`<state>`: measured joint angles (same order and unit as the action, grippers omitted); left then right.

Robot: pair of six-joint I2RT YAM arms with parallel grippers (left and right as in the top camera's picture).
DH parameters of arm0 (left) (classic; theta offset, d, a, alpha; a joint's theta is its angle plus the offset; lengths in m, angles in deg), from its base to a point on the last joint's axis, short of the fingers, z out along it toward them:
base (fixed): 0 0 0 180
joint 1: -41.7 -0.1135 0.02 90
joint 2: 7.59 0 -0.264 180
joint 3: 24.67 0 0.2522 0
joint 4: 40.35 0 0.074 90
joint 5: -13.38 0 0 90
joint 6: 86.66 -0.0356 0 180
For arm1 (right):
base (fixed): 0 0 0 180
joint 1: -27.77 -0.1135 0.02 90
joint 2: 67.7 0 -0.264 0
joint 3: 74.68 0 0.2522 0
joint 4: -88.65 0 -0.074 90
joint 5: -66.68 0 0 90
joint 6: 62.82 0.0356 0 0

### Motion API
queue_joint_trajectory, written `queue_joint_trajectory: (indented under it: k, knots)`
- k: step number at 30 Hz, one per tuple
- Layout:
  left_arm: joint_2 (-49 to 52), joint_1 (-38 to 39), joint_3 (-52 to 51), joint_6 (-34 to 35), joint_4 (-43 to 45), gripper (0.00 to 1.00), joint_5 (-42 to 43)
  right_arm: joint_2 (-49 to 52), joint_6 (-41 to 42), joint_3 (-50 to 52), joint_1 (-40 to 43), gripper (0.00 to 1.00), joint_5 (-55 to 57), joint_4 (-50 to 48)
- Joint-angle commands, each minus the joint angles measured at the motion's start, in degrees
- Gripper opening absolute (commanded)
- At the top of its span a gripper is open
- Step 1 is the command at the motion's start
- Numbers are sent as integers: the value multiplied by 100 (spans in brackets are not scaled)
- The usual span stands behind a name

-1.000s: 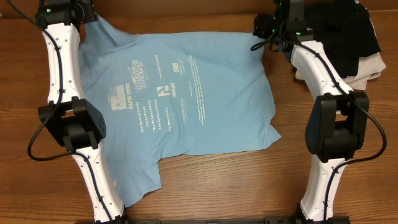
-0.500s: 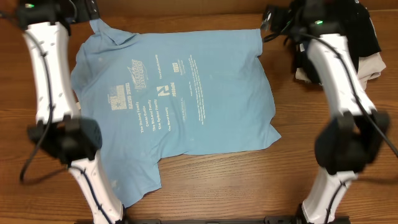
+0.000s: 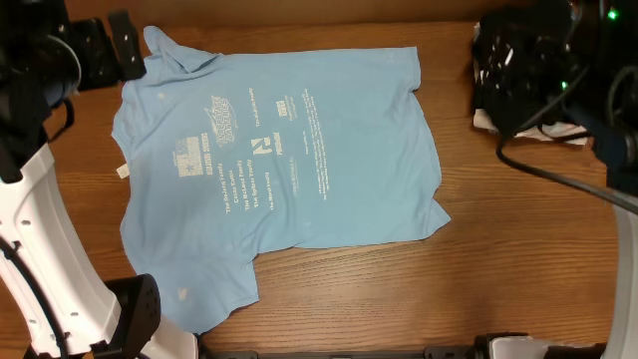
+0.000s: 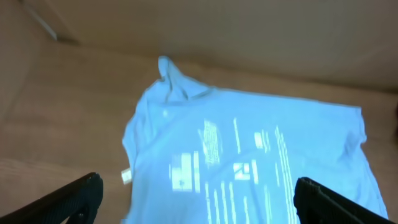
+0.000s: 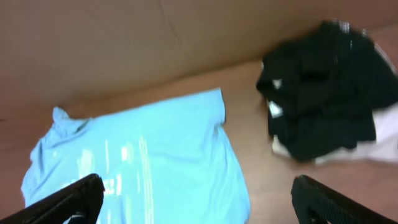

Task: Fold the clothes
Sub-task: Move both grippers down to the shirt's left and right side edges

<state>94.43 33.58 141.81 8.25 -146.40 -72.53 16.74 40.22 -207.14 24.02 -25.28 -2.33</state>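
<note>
The clothes, a light blue T-shirt (image 3: 279, 170) with small white prints facing up, lie spread flat on the wooden table (image 3: 399, 289), with one sleeve at the near left. My left gripper (image 4: 198, 190) hangs high above the shirt's left side, open and holding nothing. It also shows as the left gripper (image 3: 118, 48) by the shirt's far left corner. My right gripper (image 5: 198, 190) is open too, raised over the black garments beyond the shirt's right side, with nothing between its fingers. No cloth touches either one.
A heap of black garments (image 5: 329, 93) lies on a beige folded cloth (image 5: 367, 152) at the table's far right, just beyond the shirt's edge. A brown cardboard wall (image 5: 124, 43) runs along the back. My right arm (image 3: 558, 70) covers most of that heap from overhead.
Both arms have risen from the shirt's far corners and swung outward, with their jaws opening wide. The shirt's far edge now lies free and flat on the table.
</note>
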Motion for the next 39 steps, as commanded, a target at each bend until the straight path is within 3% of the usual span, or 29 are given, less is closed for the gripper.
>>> queue_joint_trajectory:
  k: [1,8,17,29,39]
  knots:
    - [-214,2,-68,387,-339,100,4,-214,321,28,13,100,39,304]
    - [-608,225,-721,540,-450,100,481,-319,614,138,-35,100,-131,1250]
    - [-835,428,-3720,1401,-232,100,-339,-304,612,1467,-118,100,-219,1187]
    - [-678,-61,-7495,1744,2562,100,-295,-131,614,3958,-232,100,-1058,-568]
    - [-603,-426,-9270,1261,4843,100,-479,286,610,4151,-531,100,-1056,-756]
